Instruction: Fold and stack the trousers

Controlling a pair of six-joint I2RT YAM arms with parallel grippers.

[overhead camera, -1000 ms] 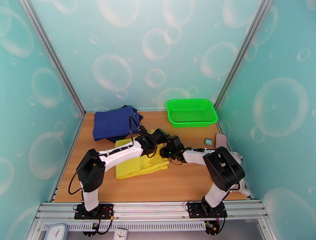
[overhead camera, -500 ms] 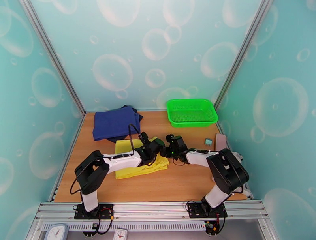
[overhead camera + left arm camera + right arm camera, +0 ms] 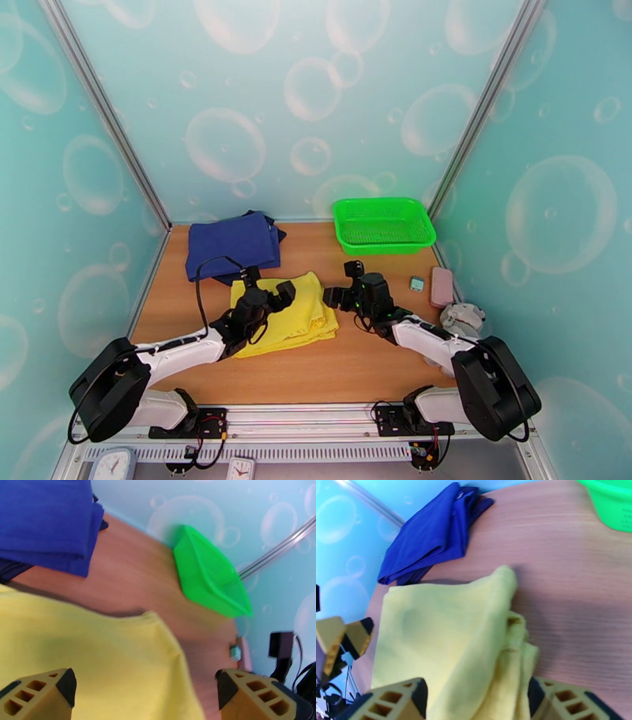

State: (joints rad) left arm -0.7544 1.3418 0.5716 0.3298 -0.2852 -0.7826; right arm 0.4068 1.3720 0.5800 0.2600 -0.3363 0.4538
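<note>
The yellow trousers (image 3: 294, 322) lie folded in a flat bundle at the middle of the table. My left gripper (image 3: 272, 294) hovers over their left part, open. In the left wrist view its fingers (image 3: 39, 695) stand wide apart above the yellow trousers (image 3: 91, 653), gripping nothing. My right gripper (image 3: 338, 289) is just off the bundle's right edge, also open. The right wrist view has the trousers (image 3: 450, 638) with their layered edge between and beyond the spread fingers (image 3: 385, 703), which grip nothing.
Folded navy cloth (image 3: 233, 245) lies at the back left, touching the trousers' far corner. A green basket (image 3: 383, 225) stands at the back right. A small teal box (image 3: 416, 283), a pink case (image 3: 441, 286) and a grey object (image 3: 463, 317) sit along the right edge.
Both grippers have opened and let go of the yellow cloth. Both arms have drawn back toward the near edge, left to the left, right to the right. The trousers now lie folded flat.
</note>
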